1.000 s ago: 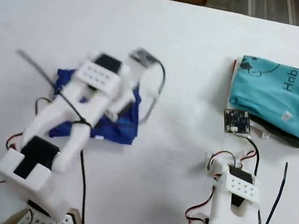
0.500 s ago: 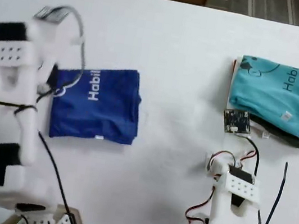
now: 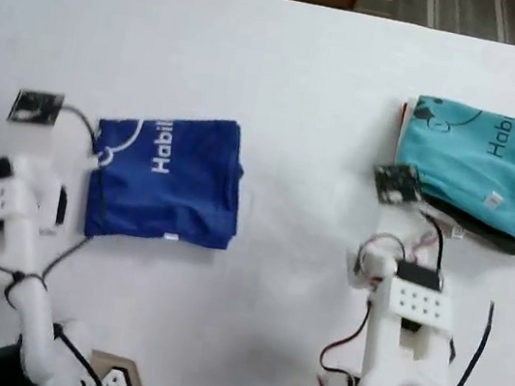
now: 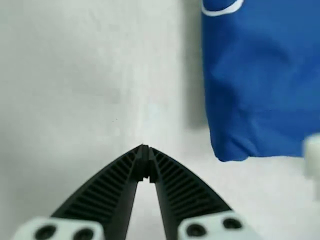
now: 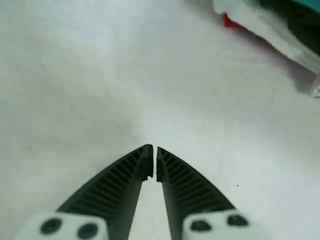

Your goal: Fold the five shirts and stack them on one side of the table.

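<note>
the folded blue shirt (image 3: 167, 179) lies flat on the white desk (image 3: 306, 73), just to the right of the left jaws and not touching them. those jaws are closed tip to tip over bare desk. the left arm (image 3: 0, 211) stands bent at the desk's left edge. the shirt's slightly longer side runs left to right. the right jaws, narrowed to a thin slit, point down near the teal-topped stack (image 3: 482, 170) on the right side.
</note>
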Robot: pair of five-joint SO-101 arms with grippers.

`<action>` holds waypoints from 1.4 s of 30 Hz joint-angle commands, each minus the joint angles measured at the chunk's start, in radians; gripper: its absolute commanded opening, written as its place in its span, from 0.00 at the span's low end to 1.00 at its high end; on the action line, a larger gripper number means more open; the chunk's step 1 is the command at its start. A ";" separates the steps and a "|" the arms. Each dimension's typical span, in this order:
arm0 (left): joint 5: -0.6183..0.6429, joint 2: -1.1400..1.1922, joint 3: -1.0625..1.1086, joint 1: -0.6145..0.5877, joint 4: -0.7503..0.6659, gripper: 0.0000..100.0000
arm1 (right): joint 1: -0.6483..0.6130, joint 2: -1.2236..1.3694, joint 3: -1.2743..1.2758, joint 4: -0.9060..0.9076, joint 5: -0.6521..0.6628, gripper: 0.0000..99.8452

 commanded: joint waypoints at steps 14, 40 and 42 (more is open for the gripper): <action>-0.005 -0.066 0.282 -0.060 -0.276 0.03 | -0.527 0.266 -0.729 0.298 -0.305 0.18; 0.064 -0.066 0.308 -0.057 -0.298 0.03 | -0.684 1.641 -2.260 0.843 -0.611 0.29; 0.064 -0.066 0.308 -0.057 -0.298 0.03 | -0.679 1.698 -2.295 0.843 -0.611 0.29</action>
